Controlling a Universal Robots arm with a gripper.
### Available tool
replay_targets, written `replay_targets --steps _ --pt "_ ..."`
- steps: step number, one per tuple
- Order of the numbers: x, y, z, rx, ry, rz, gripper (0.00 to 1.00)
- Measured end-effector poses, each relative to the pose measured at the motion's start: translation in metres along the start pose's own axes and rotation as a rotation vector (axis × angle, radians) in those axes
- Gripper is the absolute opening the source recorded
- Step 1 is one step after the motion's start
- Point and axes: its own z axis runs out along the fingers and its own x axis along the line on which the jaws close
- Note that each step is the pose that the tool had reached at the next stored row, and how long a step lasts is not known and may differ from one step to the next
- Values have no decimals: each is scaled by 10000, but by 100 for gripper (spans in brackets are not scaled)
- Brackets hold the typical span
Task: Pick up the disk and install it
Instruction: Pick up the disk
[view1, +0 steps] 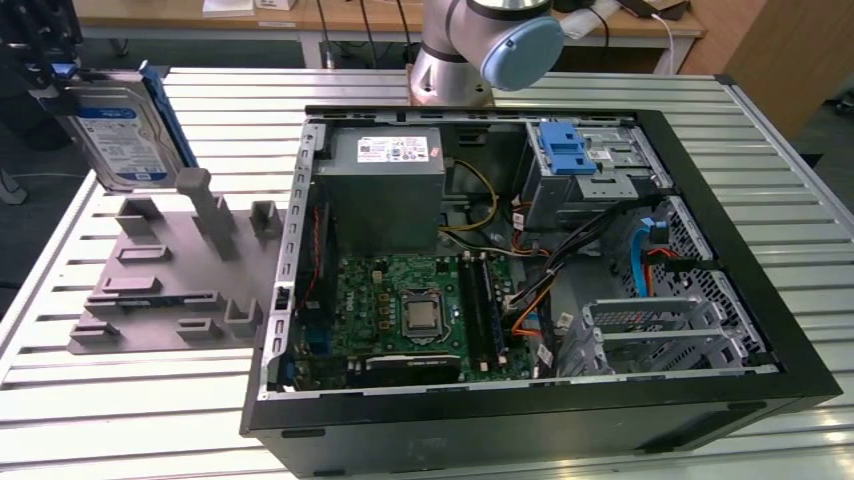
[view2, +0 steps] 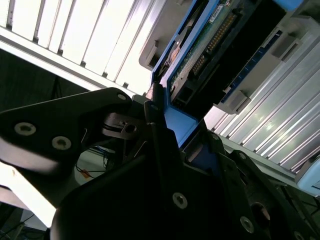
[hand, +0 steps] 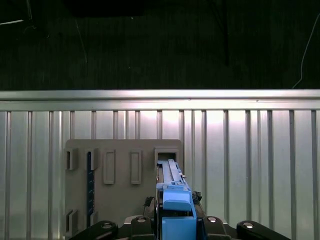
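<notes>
disk (view1: 123, 135): we see one edge covered by the gripper (view1: 60, 88).
gripper: cut off for us at the exterior view's left border.
arm (view1: 487, 45): we lose its upper part past the exterior view's top edge.

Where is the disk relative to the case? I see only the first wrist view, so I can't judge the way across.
Observer: In the exterior view, the disk stands upright over the far end of the grey fixture, to the exterior view's left of the open case.
Operator: Is it gripped?
Observer: In the second wrist view, the tool is shut on the disk's blue frame.
Operator: Any bay visible?
Observer: A silver cage with a blue latch sits in the case's far corner, at the exterior view's right.
</notes>
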Motion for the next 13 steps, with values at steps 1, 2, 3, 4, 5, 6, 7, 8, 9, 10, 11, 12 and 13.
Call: replay_targets --steps 1,2,3,4,5,6,7,8,9,10,11,12,13 --pt "0 0 -2 1 1 0 37" --pt "0 0 -4 2 1 0 37" --pt "0 0 -6 1 1 0 37" --pt "0 0 -10 1 4 0 37" --pt "0 0 -12 1 4 0 37" --pt "0 0 -14 2 5 0 37" --pt "0 0 -17 1 8 0 37" --pt "-1 0 -21 1 11 0 37" --pt "-1 1 -25 0 13 0 37" --pt "-1 1 -32 0 14 0 37" --pt "-1 1 -37 1 14 0 37" --pt "0 1 -41 1 14 0 37" --pt "0 1 -43 2 14 0 37"
